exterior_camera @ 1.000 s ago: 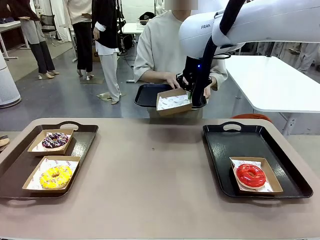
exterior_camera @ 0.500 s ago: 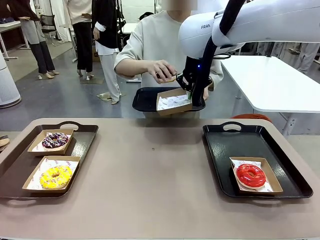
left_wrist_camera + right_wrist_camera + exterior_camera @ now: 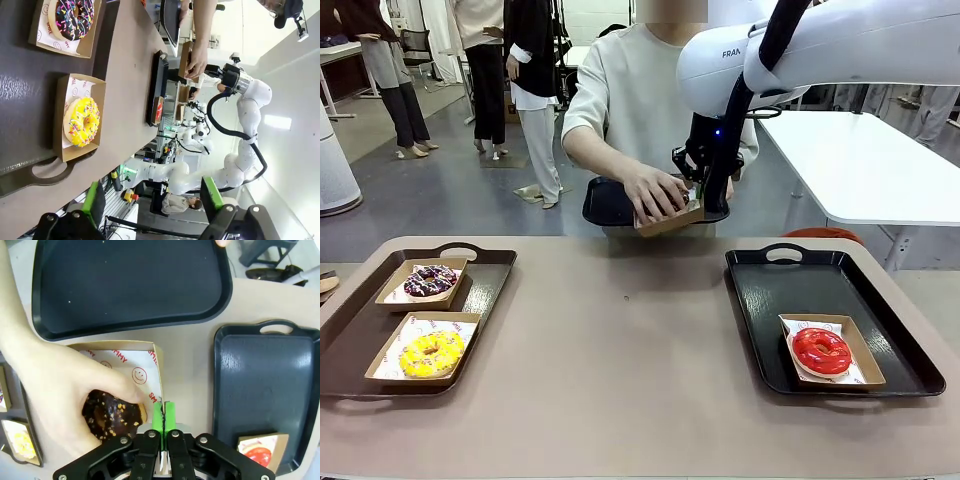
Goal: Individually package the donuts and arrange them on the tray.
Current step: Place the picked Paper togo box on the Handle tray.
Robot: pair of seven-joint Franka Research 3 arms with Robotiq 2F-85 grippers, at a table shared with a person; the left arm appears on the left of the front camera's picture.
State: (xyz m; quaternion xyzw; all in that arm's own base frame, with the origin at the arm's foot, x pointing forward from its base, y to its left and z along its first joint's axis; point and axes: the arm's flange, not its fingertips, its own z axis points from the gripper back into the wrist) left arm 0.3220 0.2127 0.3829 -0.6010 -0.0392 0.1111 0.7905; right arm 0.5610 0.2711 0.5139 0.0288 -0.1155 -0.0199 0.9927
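My right gripper point(image 3: 697, 192) point(image 3: 163, 416) is shut on the side wall of a cardboard box point(image 3: 672, 222) point(image 3: 131, 359), held in the air past the table's far edge. A person's hand point(image 3: 653, 190) point(image 3: 52, 392) rests in that box with its fingers around the chocolate donut point(image 3: 112, 418). The red donut point(image 3: 821, 350) point(image 3: 260, 455) lies boxed on the right tray point(image 3: 760, 300) point(image 3: 265, 385). On the left tray point(image 3: 485, 285) point(image 3: 25, 100), the purple donut point(image 3: 430, 281) point(image 3: 74, 17) and the yellow donut point(image 3: 430, 353) point(image 3: 81, 122) each sit in a box. My left gripper point(image 3: 152, 200) is open and holds nothing.
The person holds a third black tray point(image 3: 608, 205) point(image 3: 130, 280) just behind the box, at the far edge. The tan tabletop point(image 3: 620, 340) stretches bare between the two trays. A white table point(image 3: 870, 170) stands at the back right.
The person's hand has come down from above the held tray into the box, bringing the chocolate donut. My right gripper and the box have barely moved.
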